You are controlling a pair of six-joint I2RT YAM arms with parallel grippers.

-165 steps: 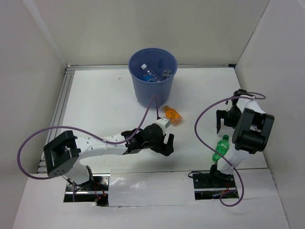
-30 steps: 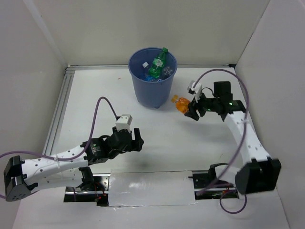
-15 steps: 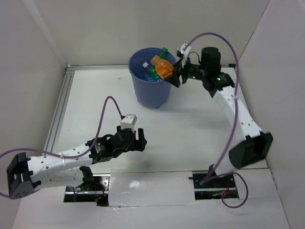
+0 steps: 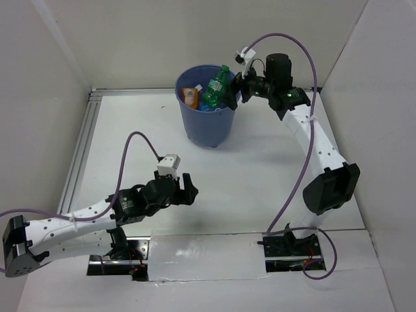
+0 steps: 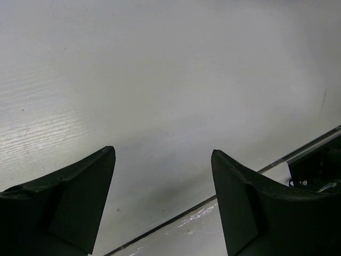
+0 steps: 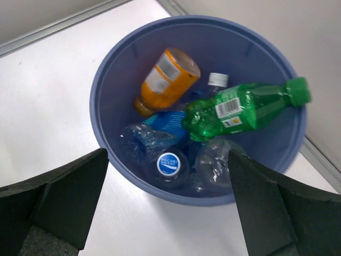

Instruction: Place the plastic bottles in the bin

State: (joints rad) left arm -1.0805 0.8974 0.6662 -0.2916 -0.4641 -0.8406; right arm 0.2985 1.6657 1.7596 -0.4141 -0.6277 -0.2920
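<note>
The bin (image 4: 208, 127) is a round blue bucket at the back of the table. Inside it lie an orange bottle (image 4: 190, 97) (image 6: 168, 80), a green bottle (image 4: 216, 84) (image 6: 245, 106) leaning on the rim, a blue-labelled bottle (image 6: 171, 120) and crumpled clear bottles (image 6: 216, 162). My right gripper (image 4: 235, 88) (image 6: 168, 159) hangs open just above the bin's right rim (image 6: 106, 74), holding nothing. My left gripper (image 4: 187, 188) (image 5: 162, 154) is open low over the bare white table near the front, far from the bin.
White walls close in the table on three sides. A metal rail (image 4: 81, 149) runs along the left edge. A silver taped strip (image 4: 201, 257) lies at the front between the arm bases, and its seam (image 5: 176, 218) shows under my left fingers.
My right gripper, shut on the orange bottle over the rim half a second ago, has opened, and the bottle now lies inside the bin. The left arm shifted only slightly.
</note>
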